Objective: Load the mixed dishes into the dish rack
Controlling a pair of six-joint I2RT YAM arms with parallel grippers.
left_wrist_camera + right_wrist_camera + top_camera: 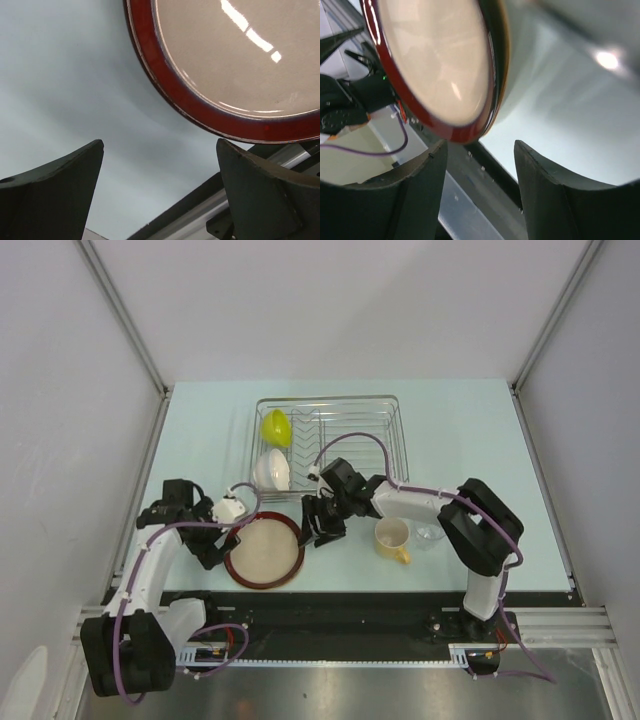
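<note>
The dark-red-rimmed beige plate [266, 551] lies flat on the table near the front edge; it also shows in the left wrist view [235, 65] and the right wrist view [437, 65]. My left gripper [213, 548] is open and empty just left of the plate [160, 145]. My right gripper [322, 528] is open and empty just right of the plate's rim [480, 144]. The dish rack [380, 445] stands behind, with the lime-green bowl [276, 426] and white bowl [271, 471] in its left part. The pale yellow mug [393, 538] and small clear glass [431, 533] stand on the table at right. The leafy plate is out of view.
The table's front edge and a black rail [330, 612] run just below the plate. Grey side walls [60, 440] close in the table on both sides. The right arm's white link [415, 504] hangs just behind the mug and glass.
</note>
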